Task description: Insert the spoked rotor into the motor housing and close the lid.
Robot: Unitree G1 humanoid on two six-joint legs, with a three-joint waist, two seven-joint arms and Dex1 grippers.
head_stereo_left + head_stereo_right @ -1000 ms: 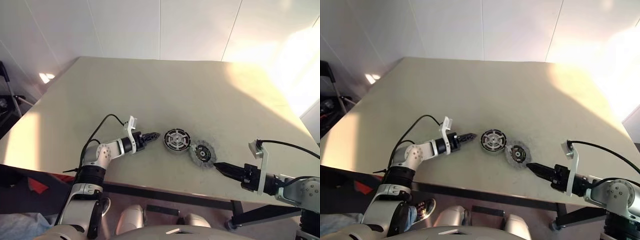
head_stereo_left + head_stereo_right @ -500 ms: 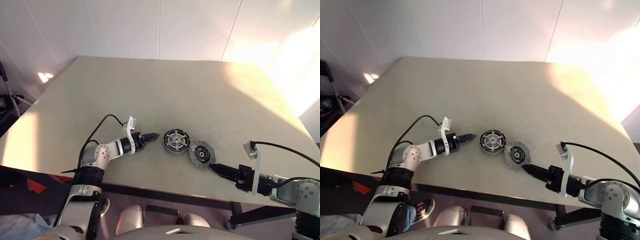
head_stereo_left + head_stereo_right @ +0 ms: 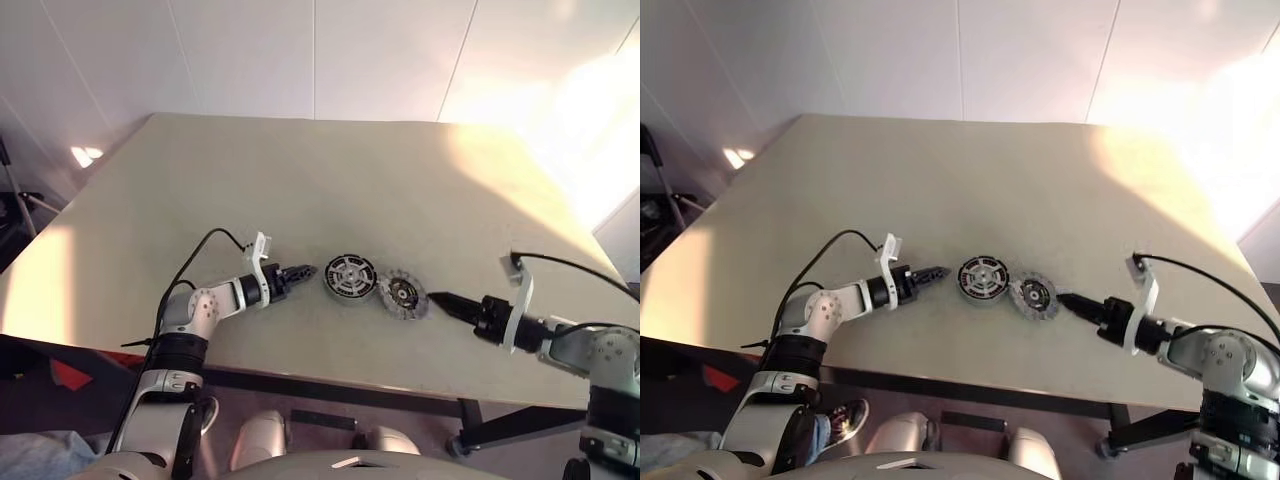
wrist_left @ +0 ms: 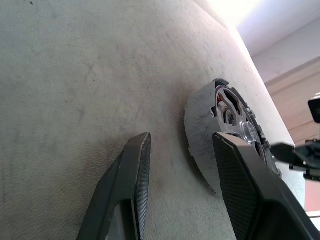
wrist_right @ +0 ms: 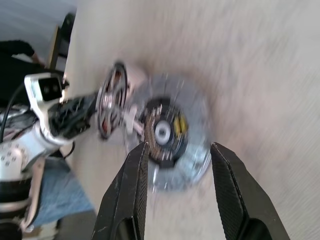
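While both tools stood parted and empty, left tool (image 3: pixel 305 270) and right tool (image 3: pixel 436 298) flanked the flat-lying spoked rotor (image 3: pixel 350 278) and grey round motor housing (image 3: pixel 403 295), touching side by side on the matte table (image 3: pixel 300 180).

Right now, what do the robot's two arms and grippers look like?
Both arms are silver-grey with black joint sections. Each ends in a gripper of two black tapered fingers, left gripper, right gripper, whose inner pads carry a fine textured grid. A white bracket stands at each wrist, and a thin black cable loops from it back along the arm.
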